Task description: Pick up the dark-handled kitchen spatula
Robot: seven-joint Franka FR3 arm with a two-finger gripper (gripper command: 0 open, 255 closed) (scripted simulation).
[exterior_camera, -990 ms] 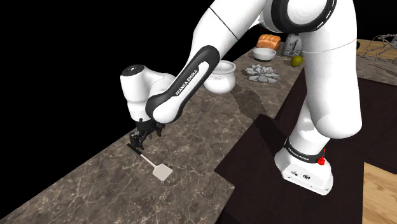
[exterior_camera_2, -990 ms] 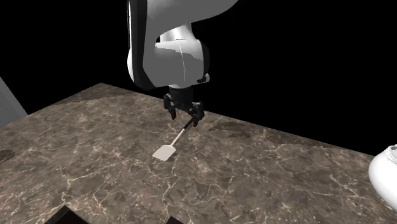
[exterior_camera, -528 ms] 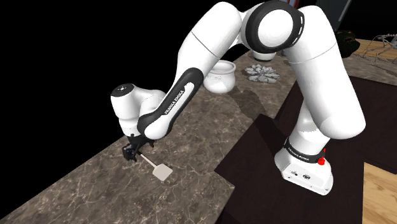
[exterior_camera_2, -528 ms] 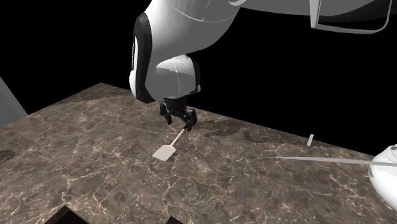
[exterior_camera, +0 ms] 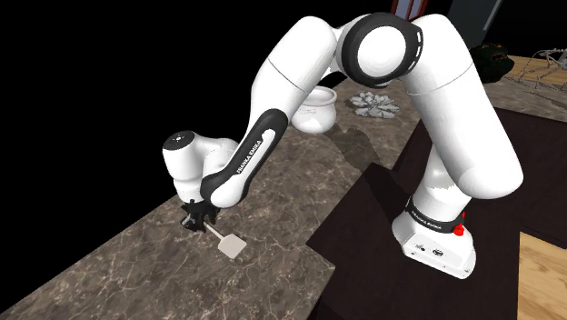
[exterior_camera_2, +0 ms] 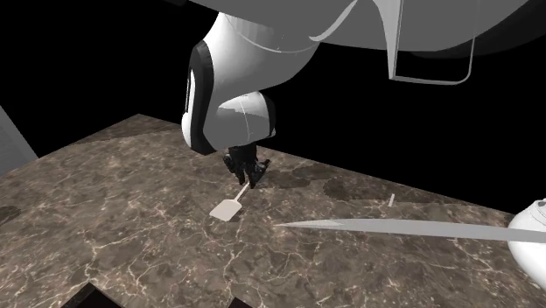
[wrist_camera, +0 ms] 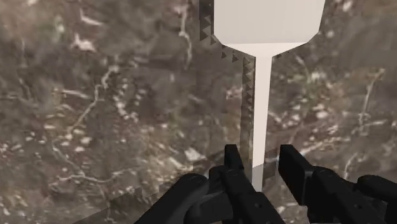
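Observation:
The spatula lies flat on the dark marbled counter [exterior_camera: 300,195]. Its pale square blade [exterior_camera: 233,245] [exterior_camera_2: 226,208] [wrist_camera: 267,22] points away from the gripper, and a thin pale shaft runs back from it. My black gripper [exterior_camera: 193,221] [exterior_camera_2: 248,175] [wrist_camera: 262,153] is down at the handle end, which it covers. In the wrist view the two fingers straddle the shaft, drawn in close with a narrow gap on each side. The spatula rests on the counter.
A white pot [exterior_camera: 313,109] and a grey ruffled object [exterior_camera: 374,105] stand further along the counter, towards the stand [exterior_camera: 436,241]. The counter's front edge runs well clear of the blade. Beyond the far edge is a black area. A thin pale streak [exterior_camera_2: 394,227] crosses the second exterior view.
The gripper has come down over the spatula's handle end and its fingers have narrowed around the shaft. The arm has folded lower. The spatula has not moved.

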